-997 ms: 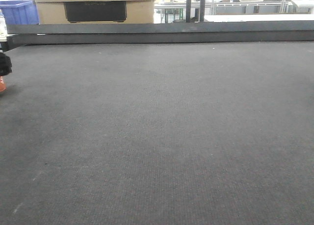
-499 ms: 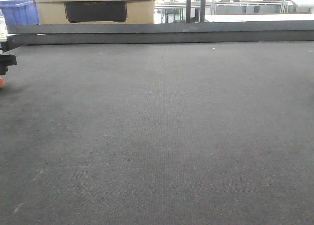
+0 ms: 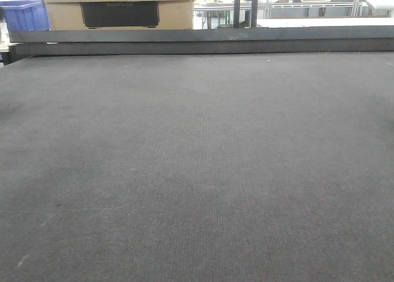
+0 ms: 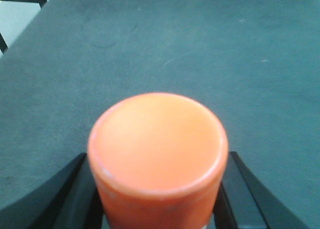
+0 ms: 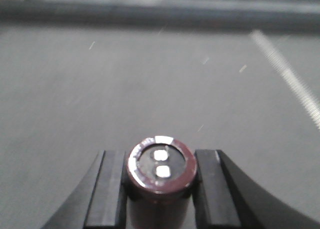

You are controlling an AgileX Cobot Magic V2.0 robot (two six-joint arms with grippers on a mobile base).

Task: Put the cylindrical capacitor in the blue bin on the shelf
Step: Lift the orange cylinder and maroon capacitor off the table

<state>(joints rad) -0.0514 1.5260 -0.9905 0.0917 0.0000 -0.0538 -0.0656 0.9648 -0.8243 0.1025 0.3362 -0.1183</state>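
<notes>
Right gripper [image 5: 160,189] is clamped on a dark maroon cylindrical capacitor [image 5: 160,166], black pads pressed to either side of the can. The terminal end with its two pale contacts faces the wrist camera, so the body sits deep between the jaws, likely for a steady carry. Left gripper [image 4: 157,199] is closed around a smooth-topped orange cylinder [image 4: 157,139], held the same way; what that part is, I cannot tell. Both hang over the dark, felt-like black tabletop [image 3: 197,171], neither load resting on it. The front view shows no arm at all — mainly the table, a brown cardboard box [image 3: 117,5] beyond its far edge and a blue plastic crate [image 3: 21,14] at far left. A steel-railed shelf is visible beyond the table, and the capacitor looks grasped but undelivered — transport and drop remain.
</notes>
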